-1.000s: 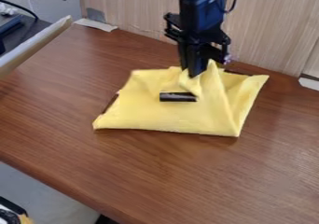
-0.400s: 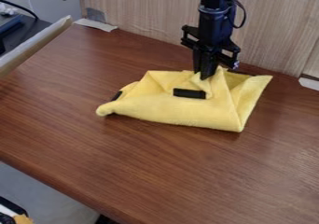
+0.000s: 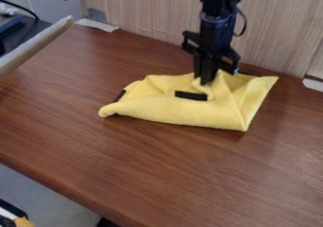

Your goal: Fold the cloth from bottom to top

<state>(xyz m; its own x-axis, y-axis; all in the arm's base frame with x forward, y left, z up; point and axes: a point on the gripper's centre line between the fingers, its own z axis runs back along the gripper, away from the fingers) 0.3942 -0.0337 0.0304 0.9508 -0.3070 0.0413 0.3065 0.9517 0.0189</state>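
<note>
The black gripper (image 3: 206, 81) hangs down at the upper right of centre, its tips at the top part of the yellow cloth (image 3: 176, 109). It is shut on a bunched bit of that cloth, which puckers around the tips. The cloth lies crumpled and partly doubled over, with a rolled lower edge, a corner curled at the left and a raised fold on the right. A black patch (image 3: 191, 95) shows on its upper face, just below the gripper.
The brown wooden table (image 3: 157, 174) extends in front of the cloth and to its left. Behind the arm stands a light wood panel (image 3: 139, 8). A pale board edge (image 3: 38, 44) juts in at the upper left.
The gripper has moved right and slightly down with the held cloth. The cloth's lower edge has drawn up, its left corner has curled, and the black patch has shifted right.
</note>
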